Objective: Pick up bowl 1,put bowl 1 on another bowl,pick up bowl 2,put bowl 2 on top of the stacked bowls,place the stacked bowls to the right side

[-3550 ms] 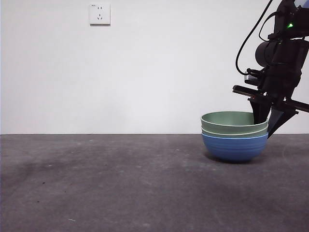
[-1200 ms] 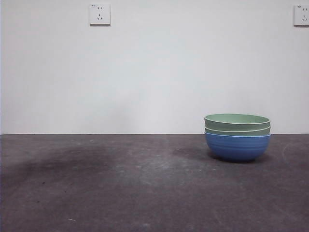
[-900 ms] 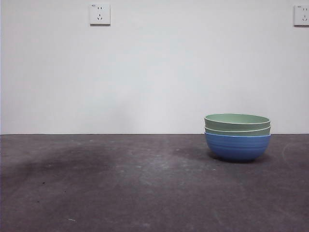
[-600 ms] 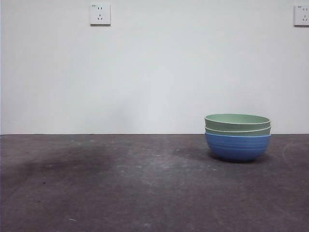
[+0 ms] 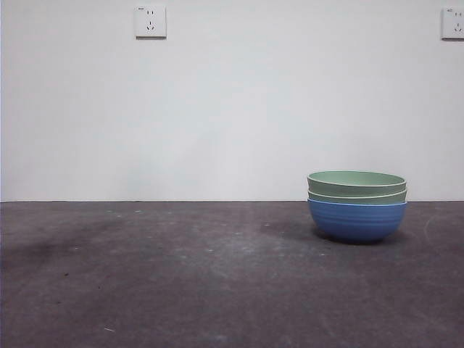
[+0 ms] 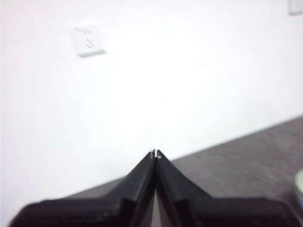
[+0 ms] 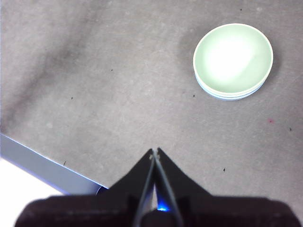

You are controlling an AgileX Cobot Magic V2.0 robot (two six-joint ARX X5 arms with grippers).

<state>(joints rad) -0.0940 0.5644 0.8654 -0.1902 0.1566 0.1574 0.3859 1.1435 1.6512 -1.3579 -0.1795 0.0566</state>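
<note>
You see blue ribbed bowl (image 5: 356, 220) under two pale green bowls (image 5: 356, 184) with lighter rims; dark grey mottled table (image 5: 181, 283); white wall (image 5: 232, 109), white sockets (image 5: 150, 21)

Left gripper (image 6: 155, 154): two matte black jaws, each a flat wedge, broad at the base and narrowing to a thin tip. Tips pressed together, only a pale hairline seam running down between them. Small bright metallic specks right at the tip ends. Low, blocky black housing across the base, edges soft and blurred.

Right gripper (image 7: 155, 151): same pair of black tapering wedges, same closed seam, tips tiny and pale. Small blue glow low in the seam near the base. Wide black body below, smooth, no visible screws, cables or markings.
</note>
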